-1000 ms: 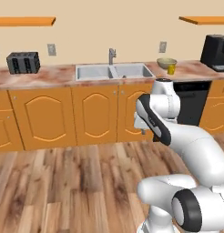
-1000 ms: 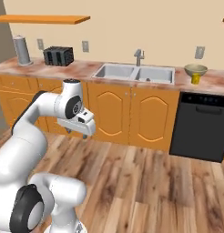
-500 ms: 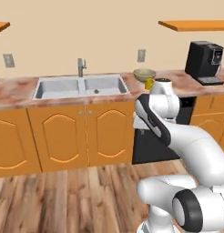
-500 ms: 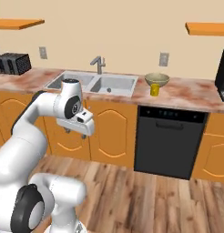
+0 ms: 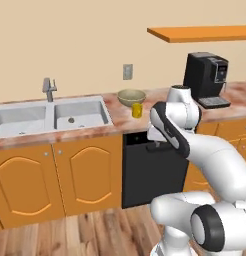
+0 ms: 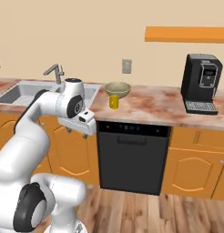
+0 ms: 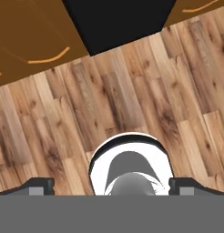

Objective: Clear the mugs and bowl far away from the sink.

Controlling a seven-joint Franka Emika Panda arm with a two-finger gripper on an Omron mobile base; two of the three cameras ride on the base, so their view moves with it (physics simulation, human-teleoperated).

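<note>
1. Gripper [image 6: 78, 131]: tucked low at cabinet front, pointing at floor [image 7: 132, 100]; fingers spread, holding nothing; travel pose, prob.
2. Mug [image 5: 137, 110]: on bench [image 5: 160, 100], touching bowl front.
3. Bowl [image 5: 131, 97]: just right of sink [image 5: 50, 116]; needs moving away.

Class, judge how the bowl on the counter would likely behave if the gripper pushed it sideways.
The bowl looks rigid, so it would probably slide without bending. Its wide, shallow form suggests little risk of tipping. The small yellow cup stands just in front, so a push that way would likely knock it.
</note>
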